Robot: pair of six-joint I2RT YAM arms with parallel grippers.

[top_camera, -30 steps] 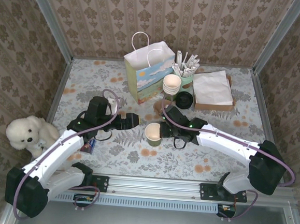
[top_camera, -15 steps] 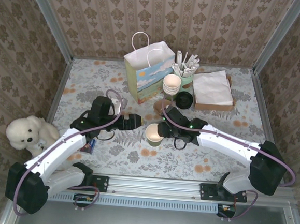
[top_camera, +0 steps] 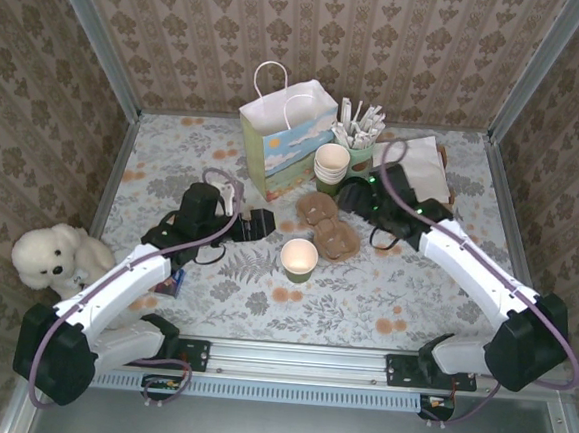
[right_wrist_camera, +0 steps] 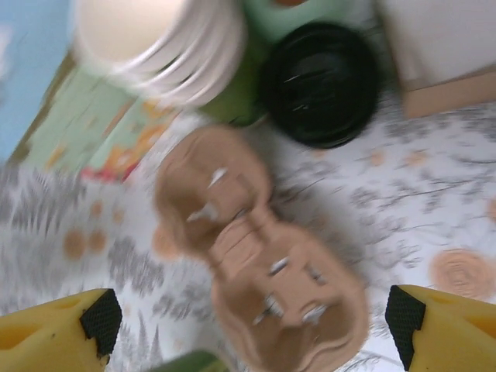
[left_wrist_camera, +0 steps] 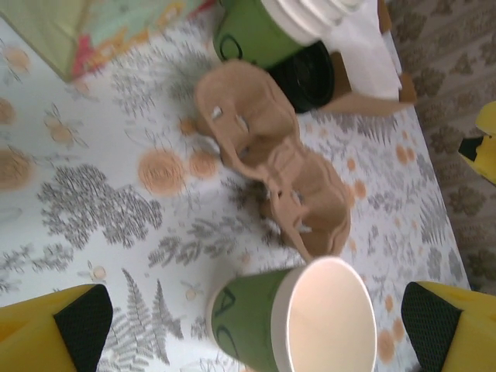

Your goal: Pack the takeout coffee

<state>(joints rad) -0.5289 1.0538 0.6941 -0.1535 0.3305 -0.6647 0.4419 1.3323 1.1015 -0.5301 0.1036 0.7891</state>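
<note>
The takeout coffee is in two parts. A paper cup (top_camera: 298,259) with a green side and cream inside stands upright on the table, free of both grippers. The brown moulded-pulp carrier tray (top_camera: 327,226) lies flat just beyond it. My left gripper (top_camera: 260,224) is open, left of the cup. In the left wrist view the cup (left_wrist_camera: 310,318) sits ahead between the spread fingers of the left gripper (left_wrist_camera: 252,316), with the tray (left_wrist_camera: 271,163) behind. My right gripper (top_camera: 357,206) is open, above the tray's far right. In the right wrist view this gripper (right_wrist_camera: 254,319) hangs over the tray (right_wrist_camera: 263,256), holding nothing.
A green and blue paper bag (top_camera: 284,136) stands at the back. Beside it are a stack of cups (top_camera: 331,163), a green cup of white sticks (top_camera: 359,132), a black lid (top_camera: 355,192) and a napkin stack in a box (top_camera: 411,173). A white teddy bear (top_camera: 54,256) sits at the left edge.
My right gripper opened, let go of the cup and drew back up and to the right. The cup now stands alone. The left gripper edged slightly farther in.
</note>
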